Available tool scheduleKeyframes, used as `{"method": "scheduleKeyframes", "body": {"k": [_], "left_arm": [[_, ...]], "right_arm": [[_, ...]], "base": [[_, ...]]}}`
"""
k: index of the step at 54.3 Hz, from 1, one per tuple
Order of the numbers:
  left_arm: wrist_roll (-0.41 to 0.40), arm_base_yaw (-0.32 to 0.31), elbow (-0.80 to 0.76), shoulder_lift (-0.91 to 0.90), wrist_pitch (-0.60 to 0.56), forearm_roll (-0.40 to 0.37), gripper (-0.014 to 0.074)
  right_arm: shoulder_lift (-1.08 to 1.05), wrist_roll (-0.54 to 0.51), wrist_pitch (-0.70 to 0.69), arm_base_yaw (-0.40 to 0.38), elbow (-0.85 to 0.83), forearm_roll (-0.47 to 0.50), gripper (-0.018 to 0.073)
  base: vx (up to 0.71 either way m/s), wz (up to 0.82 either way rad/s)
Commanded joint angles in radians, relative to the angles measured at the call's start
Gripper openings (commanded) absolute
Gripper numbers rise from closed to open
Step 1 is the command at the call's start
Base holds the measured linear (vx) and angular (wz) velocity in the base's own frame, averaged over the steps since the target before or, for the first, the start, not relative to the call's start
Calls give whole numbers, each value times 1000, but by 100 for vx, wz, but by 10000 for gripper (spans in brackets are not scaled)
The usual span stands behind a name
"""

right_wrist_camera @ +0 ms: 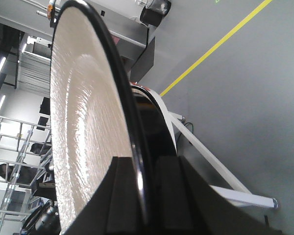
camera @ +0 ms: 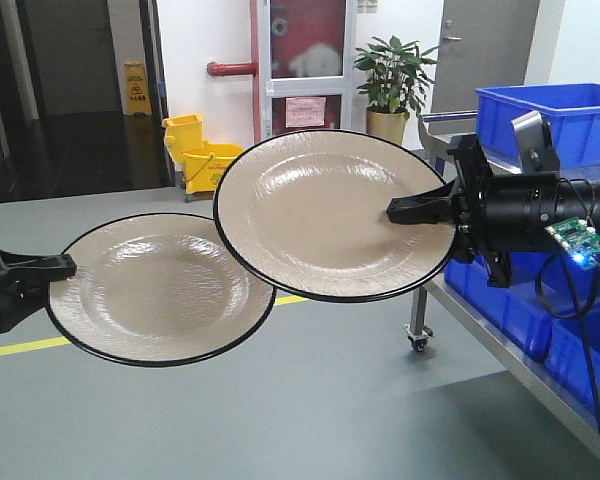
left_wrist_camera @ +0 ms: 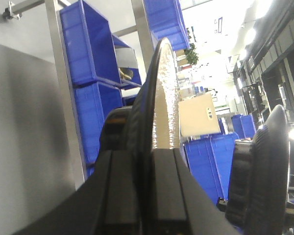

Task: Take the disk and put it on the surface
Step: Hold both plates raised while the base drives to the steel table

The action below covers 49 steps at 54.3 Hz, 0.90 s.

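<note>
While both disks hang in the air above the floor, each is clamped at its rim. The left gripper (camera: 68, 266) grips the lower disk (camera: 160, 290), and the right gripper (camera: 394, 212) grips the upper disk (camera: 325, 215). The upper disk's edge overlaps the lower one. Both lie at a tilt, face up. A metal table (camera: 510, 350) stands to the right, so the right arm seems nearer to it.

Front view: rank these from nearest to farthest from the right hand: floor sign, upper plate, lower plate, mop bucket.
1. Upper plate, gripped by the right hand itself.
2. Lower plate, just left, overlapped by it.
3. Mop bucket, back by the wall.
4. Floor sign, far left, in the corridor.
</note>
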Motion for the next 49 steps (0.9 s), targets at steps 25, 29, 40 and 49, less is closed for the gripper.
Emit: {"method": "scheduleKeyframes", "body": {"k": [25, 29, 40, 49], "left_arm": [[-15, -5, -31, -54, 52, -182, -1], [-15, -5, -31, -54, 52, -182, -1], [-15, -5, -31, -54, 52, -182, -1], [-15, -5, -31, -54, 52, -182, -1]], "right_arm": [[-58, 1, -12, -2, -42, 127, -5], [-58, 1, -12, -2, -42, 127, -5], [-58, 1, -12, -2, -42, 127, -5], [-58, 1, -12, -2, -42, 127, -5]], "base": [[34, -10], [37, -22], [38, -26], [38, -33]]}}
